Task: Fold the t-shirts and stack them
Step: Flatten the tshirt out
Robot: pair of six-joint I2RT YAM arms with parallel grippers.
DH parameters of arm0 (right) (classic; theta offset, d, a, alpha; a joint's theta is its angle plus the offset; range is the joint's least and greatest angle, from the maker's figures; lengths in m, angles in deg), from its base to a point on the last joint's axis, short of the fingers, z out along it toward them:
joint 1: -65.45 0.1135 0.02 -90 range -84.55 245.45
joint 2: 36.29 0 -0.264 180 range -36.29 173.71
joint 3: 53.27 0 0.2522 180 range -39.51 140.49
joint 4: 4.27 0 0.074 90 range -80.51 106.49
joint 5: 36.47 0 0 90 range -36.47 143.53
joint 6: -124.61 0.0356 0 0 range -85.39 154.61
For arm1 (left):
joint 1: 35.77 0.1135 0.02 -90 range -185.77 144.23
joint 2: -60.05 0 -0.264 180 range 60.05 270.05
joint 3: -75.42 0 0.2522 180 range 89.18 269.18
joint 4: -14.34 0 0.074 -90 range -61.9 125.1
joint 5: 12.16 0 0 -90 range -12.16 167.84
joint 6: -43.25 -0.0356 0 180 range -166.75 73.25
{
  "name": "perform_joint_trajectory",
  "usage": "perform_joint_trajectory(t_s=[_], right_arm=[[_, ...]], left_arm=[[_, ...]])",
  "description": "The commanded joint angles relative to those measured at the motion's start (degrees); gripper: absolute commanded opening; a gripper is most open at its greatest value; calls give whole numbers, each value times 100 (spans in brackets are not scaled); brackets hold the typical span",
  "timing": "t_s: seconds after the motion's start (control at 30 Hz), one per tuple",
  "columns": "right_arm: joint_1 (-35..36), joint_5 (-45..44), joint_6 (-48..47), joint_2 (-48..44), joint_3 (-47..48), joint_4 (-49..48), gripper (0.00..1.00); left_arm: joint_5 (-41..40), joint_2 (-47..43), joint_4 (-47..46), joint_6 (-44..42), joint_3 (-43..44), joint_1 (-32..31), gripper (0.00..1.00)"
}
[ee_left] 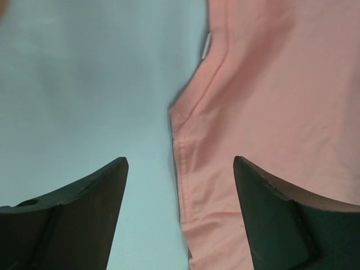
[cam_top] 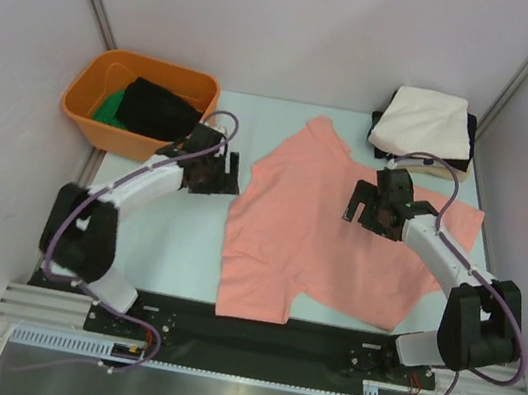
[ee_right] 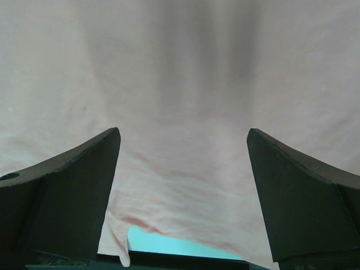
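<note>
Left gripper (ee_left: 180, 163), apart, held astride salmon-pink t-shirt (cam_top: 287, 242) edge; right gripper (ee_right: 183, 135), apart, over mid-cloth, not touching it: bunching risked if pinched.

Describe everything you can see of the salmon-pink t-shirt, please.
The salmon-pink t-shirt is plain soft cloth with stitched seams, unfolded and spread mostly flat, lightly wrinkled, in the middle of the pale table. One short sleeve points toward the far edge. The open left gripper straddles its left edge; the open right gripper hangs over its right part. Neither touches it.
</note>
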Motion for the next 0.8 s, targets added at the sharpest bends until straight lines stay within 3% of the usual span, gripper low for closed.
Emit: perform_joint_trajectory(t_s=[0.0, 0.17, 0.27, 0.3, 0.37, 0.4, 0.47, 0.63, 0.77], right_arm=[[-6, 104, 104, -24, 162, -36, 100], [-40, -19, 34, -332, 13, 122, 100], [-155, -54, -27, -542, -128, 183, 100], [-259, -54, -45, -578, -215, 175, 100], [-374, 24, -89, -587, -286, 148, 100], [-427, 59, -106, -569, -312, 131, 100], [-524, 104, -124, -508, -347, 78, 100], [-568, 235, -150, 45, -321, -272, 100], [-577, 376, -186, 1054, 126, -485, 100]], left_arm=[[278, 780, -730, 203, -181, -12, 83], [480, 2106, -1125, 326, 83, -65, 80], [893, 2521, -1433, 466, 109, -74, 69], [998, 2575, -1616, 502, 83, -74, 55], [1218, 2671, -1758, 598, 22, -82, 39], [1280, 2724, -1854, 607, 4, -74, 18], [1342, 2725, -1847, 607, -31, -74, 3], [457, 2383, -1198, 485, 109, 58, 0], [-73, 1882, -889, 546, -48, 881, 0]])
